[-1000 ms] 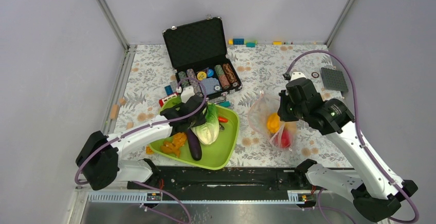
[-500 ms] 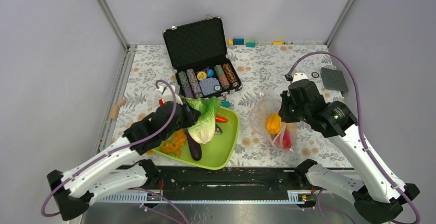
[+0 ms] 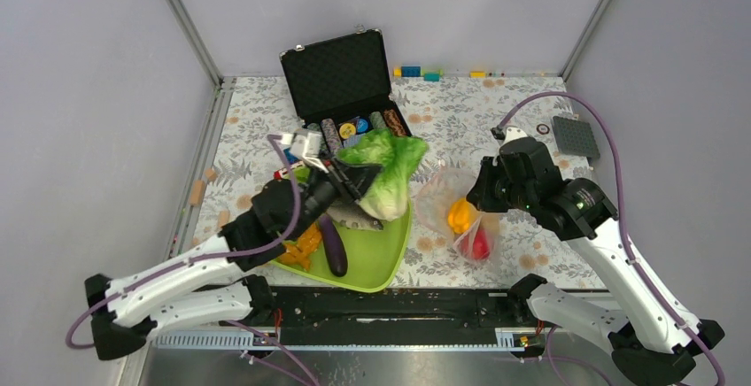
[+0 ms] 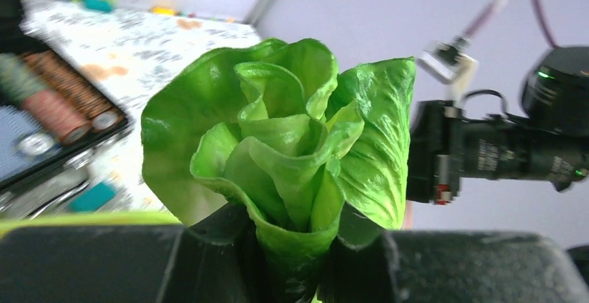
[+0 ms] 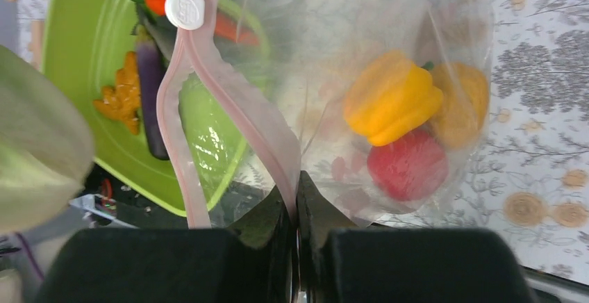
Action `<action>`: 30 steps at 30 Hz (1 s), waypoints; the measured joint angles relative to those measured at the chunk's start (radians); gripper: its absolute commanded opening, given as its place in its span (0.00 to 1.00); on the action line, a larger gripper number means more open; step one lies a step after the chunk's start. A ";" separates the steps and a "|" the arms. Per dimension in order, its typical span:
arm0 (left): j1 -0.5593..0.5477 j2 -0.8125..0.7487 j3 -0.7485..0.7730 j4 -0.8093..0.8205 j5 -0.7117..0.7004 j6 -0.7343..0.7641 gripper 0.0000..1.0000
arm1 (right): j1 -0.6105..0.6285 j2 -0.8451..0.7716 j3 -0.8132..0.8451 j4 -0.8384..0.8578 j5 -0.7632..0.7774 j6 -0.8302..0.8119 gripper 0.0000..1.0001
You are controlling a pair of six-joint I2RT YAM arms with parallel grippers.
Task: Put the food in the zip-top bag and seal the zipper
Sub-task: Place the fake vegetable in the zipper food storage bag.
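Lettuce, gripped by left pincer, is now raised off the tray; beside the tray, zip-top bag is pinched at its mouth by right pincer; insertion expected next.

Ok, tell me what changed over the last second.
The left gripper lifted the lettuce out of the tray and swung it right, toward the bag. The right gripper still pinches the bag's mouth; pepper and apple stay inside, eggplant stays in the tray.

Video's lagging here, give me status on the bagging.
Left fingers shut on lettuce, held above tray. Right fingers pinch zipper strip of bag, mouth open. Pepper, apple, orange inside. Nothing blocking the mouth.
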 measured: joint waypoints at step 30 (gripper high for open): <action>-0.171 0.346 -0.145 0.864 0.024 0.197 0.00 | -0.001 -0.101 -0.073 0.170 -0.189 0.278 0.09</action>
